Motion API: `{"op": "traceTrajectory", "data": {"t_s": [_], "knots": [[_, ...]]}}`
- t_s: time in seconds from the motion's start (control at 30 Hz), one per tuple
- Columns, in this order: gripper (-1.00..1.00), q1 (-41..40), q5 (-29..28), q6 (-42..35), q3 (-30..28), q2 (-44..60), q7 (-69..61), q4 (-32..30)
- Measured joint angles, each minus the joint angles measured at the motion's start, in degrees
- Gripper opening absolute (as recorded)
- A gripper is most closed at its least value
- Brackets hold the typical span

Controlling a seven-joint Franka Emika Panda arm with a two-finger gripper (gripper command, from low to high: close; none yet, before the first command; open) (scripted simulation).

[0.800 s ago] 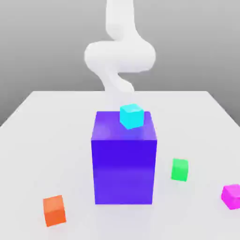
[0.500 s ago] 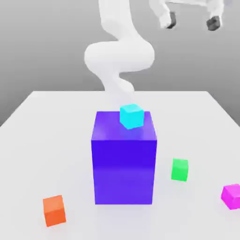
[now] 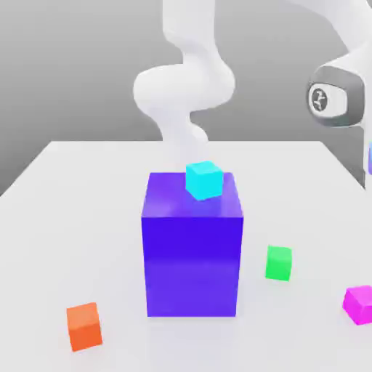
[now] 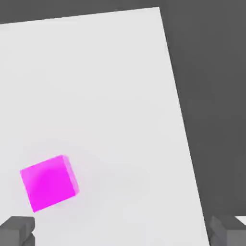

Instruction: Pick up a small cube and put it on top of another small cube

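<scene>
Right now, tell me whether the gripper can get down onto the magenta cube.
Probably yes. The gripper is open and the magenta cube sits alone on bare table below it, though off to one side of the fingers.

The white robot arm [image 3: 185, 83] curls up behind, its grey-jointed wrist [image 3: 336, 98] at the exterior view's right; the gripper [image 4: 123, 230] hangs with jaws spread wide, holding nothing

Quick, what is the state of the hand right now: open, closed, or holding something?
Hand: open and holding nothing; the magenta cube lies on the table, apart from the fingers.
</scene>
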Motion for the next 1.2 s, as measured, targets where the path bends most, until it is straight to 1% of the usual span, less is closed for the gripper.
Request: {"op": "traceTrajectory", "data": {"t_s": [0.13, 0.27, 0.3, 0.5, 0.57, 0.7, 0.87, 0.97, 1.07, 1.2], "knots": [[0.0, 3.19, -5.94, 3.67, 0.17, 7.95, -2.48, -0.44], [0.0, 4.44, -7.82, 9.94, -0.91, 16.3, -1.95, 1.05], [-1.0, 4.58, -7.98, 10.78, -1.07, 17.38, -1.84, 1.26], [-1.0, 4.63, -8.1, 11.09, -1.13, 17.92, -1.75, 1.37], [-1.0, 4.42, -7.9, 9.34, -0.84, 15.68, -1.95, 0.91], [-1.0, 3.57, -6.22, 3.59, 0.23, 7.96, -3.06, -1.11], [-1.0, 1.88, -0.47, 2.45, 1.63, -1.85, -5.32, -10.17], [-1.0, 1.39, 1.95, 2.13, 1.89, -7.95, -5.87, -15.99], [-1.0, 1.38, 2.8, 1.9, 1.6, -14.17, -5.25, -21.86], [-1.0, 0.39, 1.61, 1.75, 1.93, -22.53, -2.71, -29.76]]}}
